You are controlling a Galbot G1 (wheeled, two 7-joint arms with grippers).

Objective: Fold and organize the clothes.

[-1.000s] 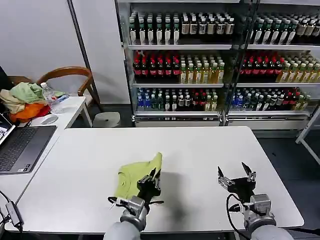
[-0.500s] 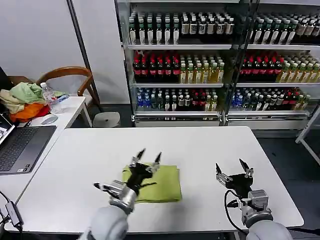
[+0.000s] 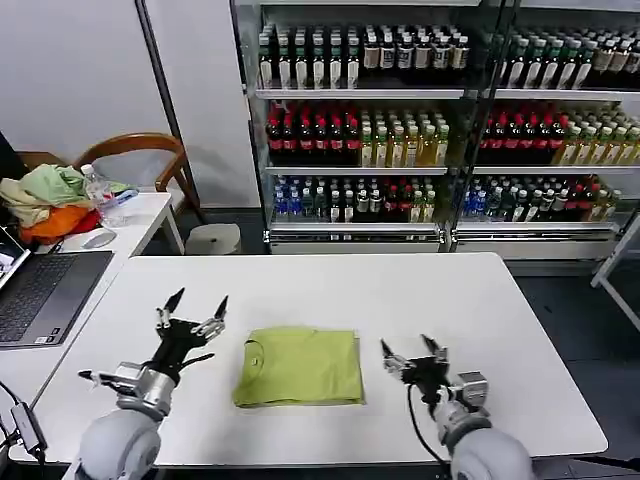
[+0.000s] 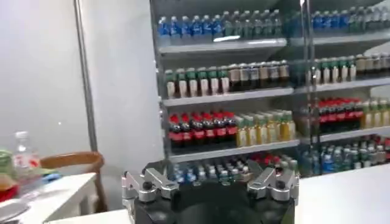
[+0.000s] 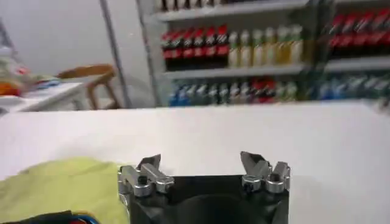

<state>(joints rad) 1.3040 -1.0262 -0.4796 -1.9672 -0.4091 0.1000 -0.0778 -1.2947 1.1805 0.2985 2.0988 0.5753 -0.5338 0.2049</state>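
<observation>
The lime yellow-green T-shirt [image 3: 299, 365] lies folded into a flat rectangle on the white table [image 3: 330, 290], near its front edge; in the right wrist view part of it [image 5: 58, 185] shows beside the gripper body. My left gripper [image 3: 193, 310] is open, raised above the table to the left of the shirt, apart from it, fingers pointing up and away. My right gripper [image 3: 412, 354] is open, low over the table just right of the shirt's edge, holding nothing. In the wrist views, the left gripper [image 4: 210, 176] and the right gripper [image 5: 203, 165] both stand wide open and empty.
A side table at the left carries a laptop [image 3: 40, 293], a water bottle [image 3: 100, 196] and a heap of pale green and orange garments [image 3: 50, 200]. A wooden chair [image 3: 140, 155] stands behind it. Drink shelves [image 3: 430, 130] line the back.
The left gripper let go of the shirt, which now lies flat and folded, and swung away to the left. The right gripper moved left toward the shirt's right edge.
</observation>
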